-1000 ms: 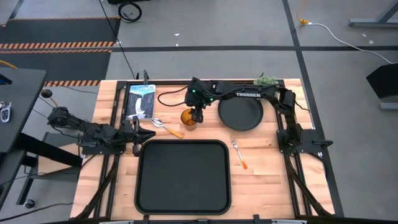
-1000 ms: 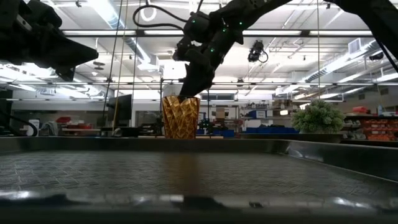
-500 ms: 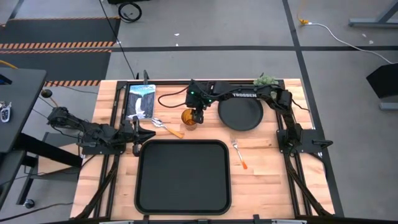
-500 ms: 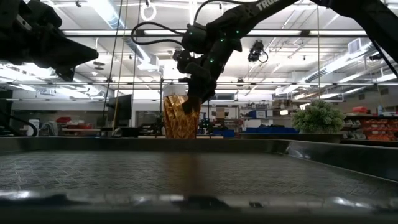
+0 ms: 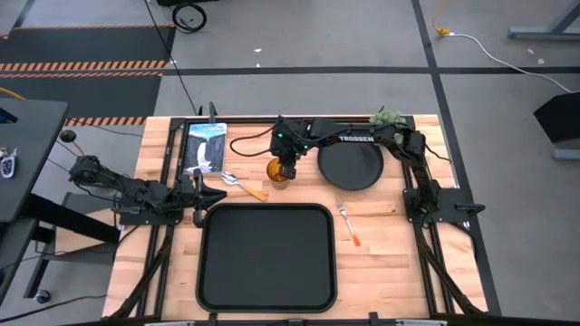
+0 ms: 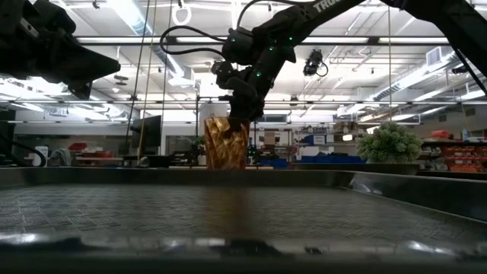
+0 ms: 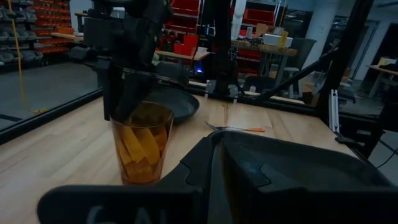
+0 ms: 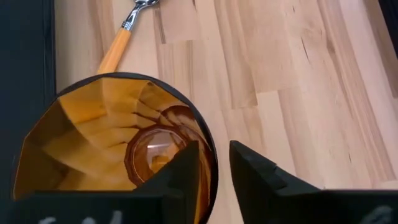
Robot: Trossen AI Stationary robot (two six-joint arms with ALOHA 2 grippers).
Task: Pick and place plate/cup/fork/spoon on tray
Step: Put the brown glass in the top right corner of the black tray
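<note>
So the right gripper (image 5: 284,169) is closing its fingers over the rim of the cup (image 5: 275,171), one inside and one outside, and the cup's upright, sitting between the spoon (image 5: 242,185) and the plate (image 5: 349,167), just behind the tray (image 5: 267,258). Left gripper (image 5: 201,192) is parked by the tray's corner, can't tell its grip

So the right gripper (image 5: 286,171) is now closing on the cup's (image 5: 276,171) rim, one finger inside and one outside, where a second ago it was just dipping in. The cup still stands upright and sits slightly nearer the plate (image 5: 349,167) than before, its base resting on the desk.
</note>
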